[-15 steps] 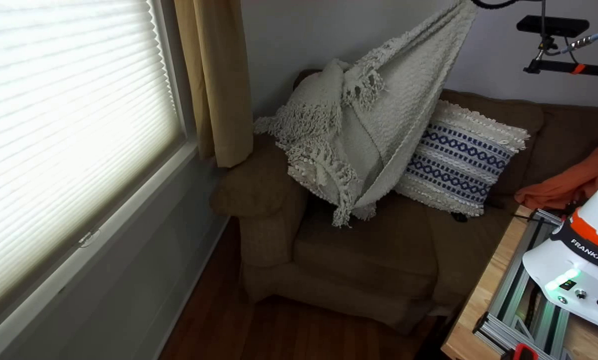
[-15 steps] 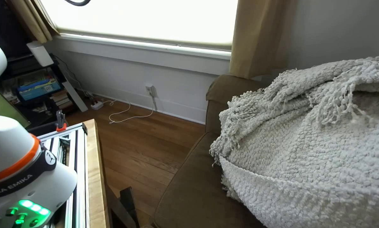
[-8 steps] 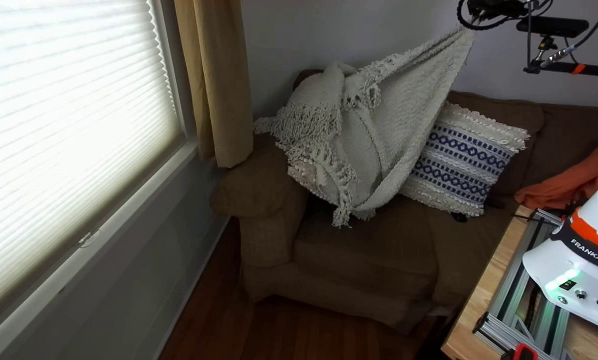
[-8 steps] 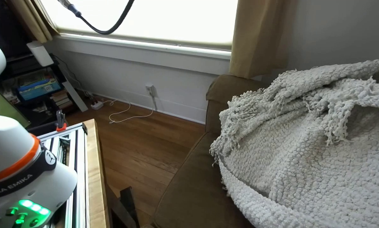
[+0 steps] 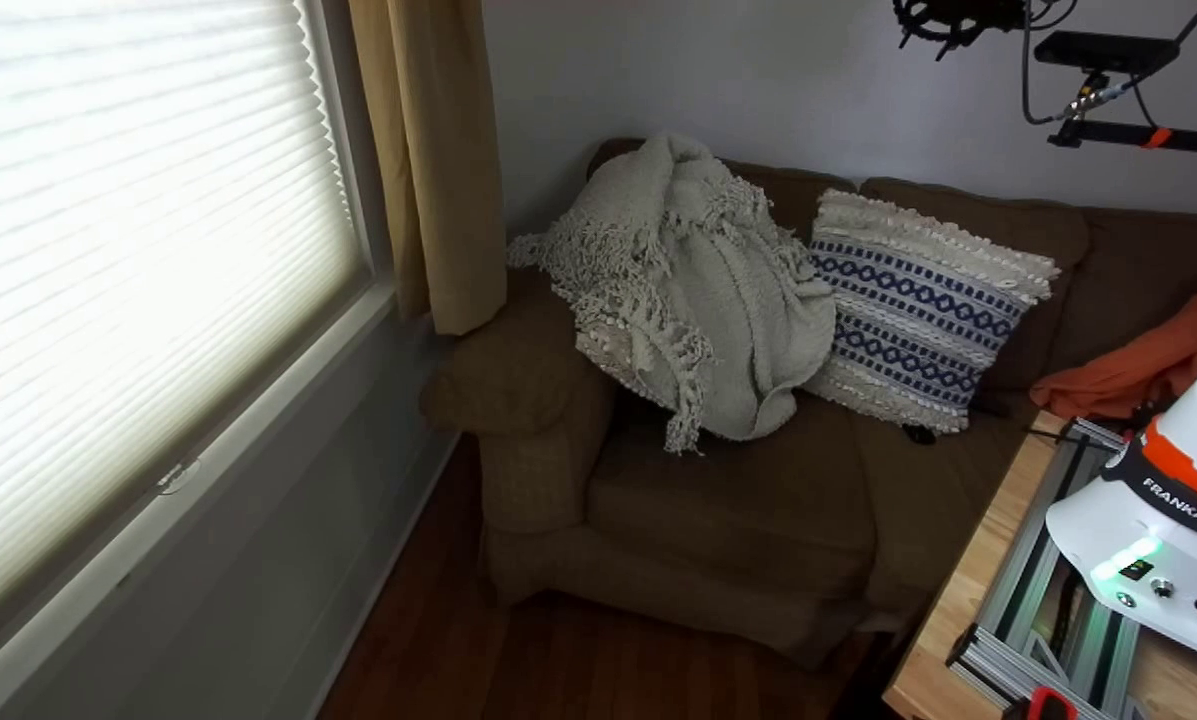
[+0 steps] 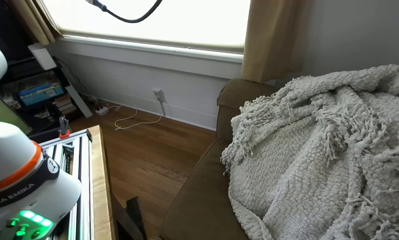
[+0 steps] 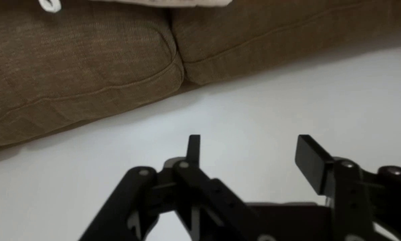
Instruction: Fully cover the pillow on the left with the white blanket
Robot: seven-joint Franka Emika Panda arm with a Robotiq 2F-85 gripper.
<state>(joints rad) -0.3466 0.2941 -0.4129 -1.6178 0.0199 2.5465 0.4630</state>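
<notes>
White blanket (image 5: 728,300) fallen slack, 2 fingers (image 7: 311,164) apart

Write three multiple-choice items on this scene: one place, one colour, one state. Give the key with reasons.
1. Where is the off-white knitted, fringed blanket?
A) On the wooden floor
B) On the wooden table
C) On the brown fabric sofa

2. What colour are the patterned bands on the square woven pillow?
A) Navy
B) Green
C) Red

3. How does the black two-fingered gripper stand?
A) Shut on the blanket
B) Open, holding nothing
C) Shut, holding nothing

1 C: both exterior views show it heaped there.
2 A: dark blue diamonds and dashes cross its white front.
3 B: the wrist view shows its fingers apart, the gap clear.
</notes>
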